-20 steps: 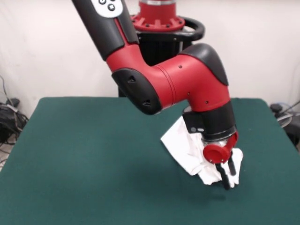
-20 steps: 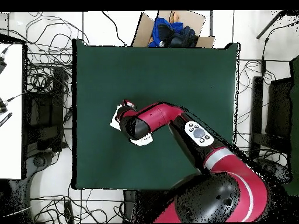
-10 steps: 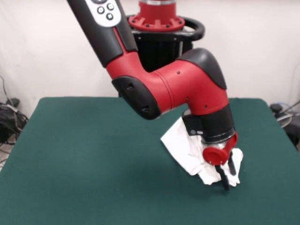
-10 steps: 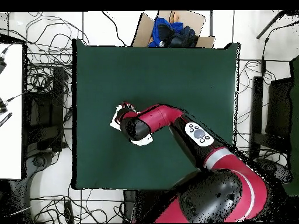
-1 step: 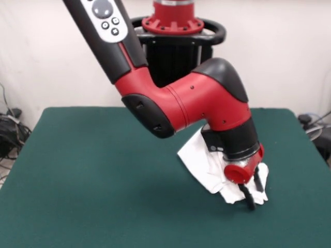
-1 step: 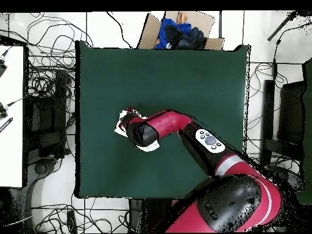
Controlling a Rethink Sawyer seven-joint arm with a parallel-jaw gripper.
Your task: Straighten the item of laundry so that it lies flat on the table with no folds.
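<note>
- No text, label, brand or number could be read in either view.
- Crumpled white cloth shirt [image 5: 207, 168] showed plain white only; no print was legible.
- Grey button panel [image 5: 102, 18] on the black arm link carried round buttons, markings too small to read.

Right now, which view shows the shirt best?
The front view: the crumpled white shirt shows from its far corner to the bunched end at the claw. Overhead, the arm hides most of it; only white edges show.
</note>
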